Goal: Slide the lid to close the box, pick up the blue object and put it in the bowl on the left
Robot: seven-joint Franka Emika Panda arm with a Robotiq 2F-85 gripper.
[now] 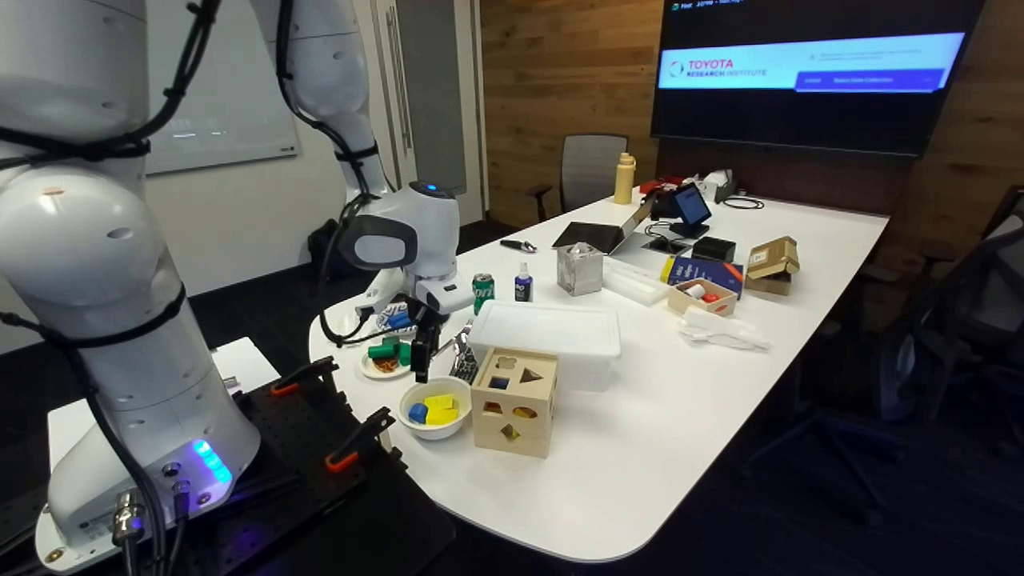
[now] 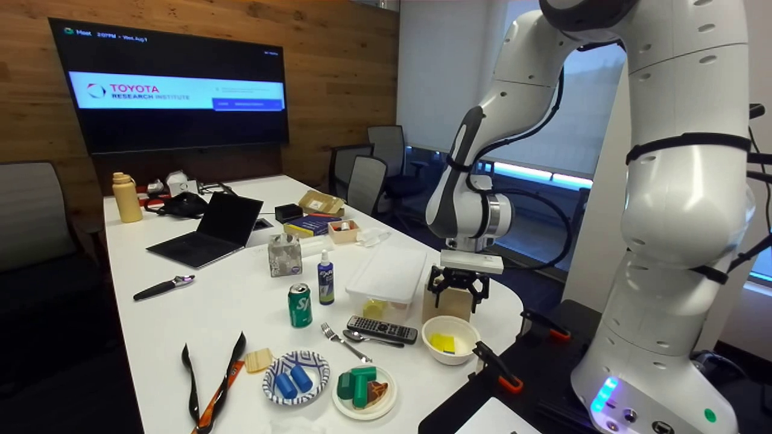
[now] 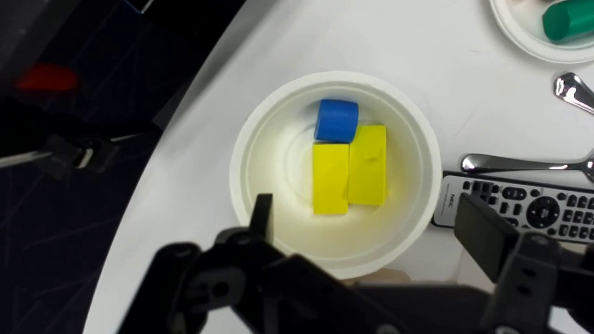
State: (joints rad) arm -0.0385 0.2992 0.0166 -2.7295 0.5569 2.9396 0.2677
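Note:
A blue cylinder (image 3: 337, 120) lies in the white bowl (image 3: 274, 157) beside two yellow blocks (image 3: 349, 172); it also shows in an exterior view (image 1: 418, 413). My gripper (image 3: 369, 211) is open and empty above the bowl's edge, and shows in both exterior views (image 1: 422, 366) (image 2: 455, 304). The wooden box (image 1: 532, 440) stands beside the bowl; the lid (image 1: 522, 386), with cut-out holes, lies flat across its top and looks shut. A blue-patterned bowl (image 2: 319, 364) stands farther left in an exterior view, holding two blue cylinders (image 2: 294, 381).
A plate (image 2: 391, 402) with green blocks stands between the bowls. A remote (image 2: 383, 330), spoon and fork lie near the white bowl. A lidded plastic container (image 2: 389, 274) stands behind the box. A green can (image 2: 300, 307) and spray bottle (image 2: 325, 280) stand upright. Black clamps line the table edge.

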